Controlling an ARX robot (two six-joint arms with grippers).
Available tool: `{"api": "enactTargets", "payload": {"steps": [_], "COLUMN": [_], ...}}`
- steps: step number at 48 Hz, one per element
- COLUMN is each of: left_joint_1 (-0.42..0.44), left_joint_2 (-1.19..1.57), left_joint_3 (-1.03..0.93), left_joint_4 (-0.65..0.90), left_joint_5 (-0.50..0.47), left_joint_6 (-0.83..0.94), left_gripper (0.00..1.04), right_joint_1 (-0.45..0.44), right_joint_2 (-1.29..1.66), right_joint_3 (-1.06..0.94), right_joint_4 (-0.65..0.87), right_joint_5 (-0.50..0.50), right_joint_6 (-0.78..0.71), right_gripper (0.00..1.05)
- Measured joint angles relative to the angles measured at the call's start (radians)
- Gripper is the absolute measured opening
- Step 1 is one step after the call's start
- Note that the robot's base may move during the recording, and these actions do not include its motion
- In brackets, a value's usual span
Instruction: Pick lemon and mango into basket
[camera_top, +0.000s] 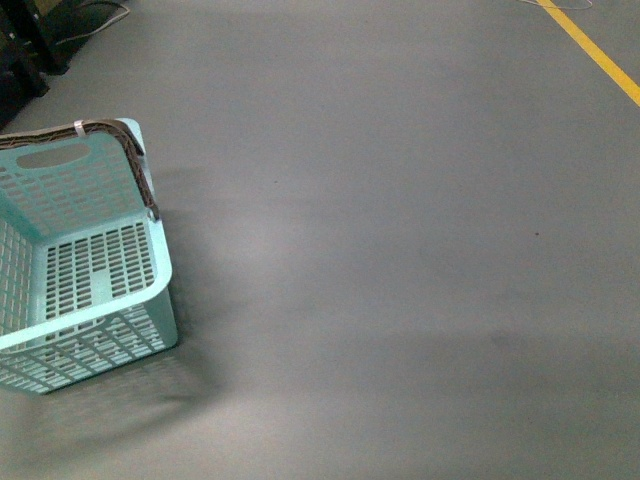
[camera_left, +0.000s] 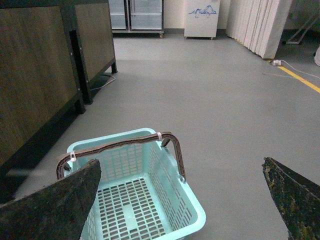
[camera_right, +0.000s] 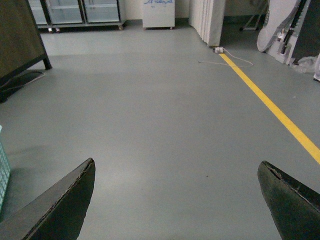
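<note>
Our left gripper (camera_left: 181, 161) hangs near the basket (camera_left: 195, 212), jaws spread wide and empty. Our right gripper (camera_right: 176, 162), just as wide and empty, is well off to the basket's side over the floor (camera_right: 160, 100). The basket holds nothing, and neither lemon nor mango is in view. We risk reaching blind, or knocking the light basket aside.

left gripper (camera_left: 181, 161) jaws spread wide. Teal basket (camera_left: 192, 212) upright on grey floor (camera_left: 225, 100) under it, brown handles (camera_left: 120, 145) swung to one rim. Dark wooden cabinets (camera_left: 40, 75) alongside.
</note>
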Motion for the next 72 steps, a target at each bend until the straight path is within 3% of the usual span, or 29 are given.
{"api": "enactTargets", "payload": {"steps": [22, 28, 33, 48, 60, 72], "left_joint_1": [0.000, -0.074, -0.092, 0.007, 0.072, 0.192], "left_joint_2": [0.000, 0.130, 0.251, 0.763, 1.305, 1.649], "left_joint_3": [0.000, 0.088, 0.122, 0.235, 0.350, 0.485], "left_joint_4": [0.000, -0.229, -0.260, 0.039, 0.393, 0.574], "left_joint_5": [0.000, -0.185, -0.167, -0.013, -0.039, -0.074], "left_joint_6": [0.000, -0.143, -0.272, -0.749, -0.995, -1.170], "left_gripper": [0.98, 0.98, 0.98, 0.98, 0.98, 0.98], "right_joint_1": [0.000, 0.000, 0.000, 0.000, 0.000, 0.000], "right_joint_2": [0.000, 0.000, 0.000, 0.000, 0.000, 0.000], "right_joint_3": [0.000, 0.000, 0.000, 0.000, 0.000, 0.000], "right_joint_4": [0.000, 0.000, 0.000, 0.000, 0.000, 0.000], "right_joint_5": [0.000, 0.000, 0.000, 0.000, 0.000, 0.000], "right_joint_6": [0.000, 0.000, 0.000, 0.000, 0.000, 0.000], "right_gripper": [0.96, 0.96, 0.96, 0.96, 0.96, 0.96]}}
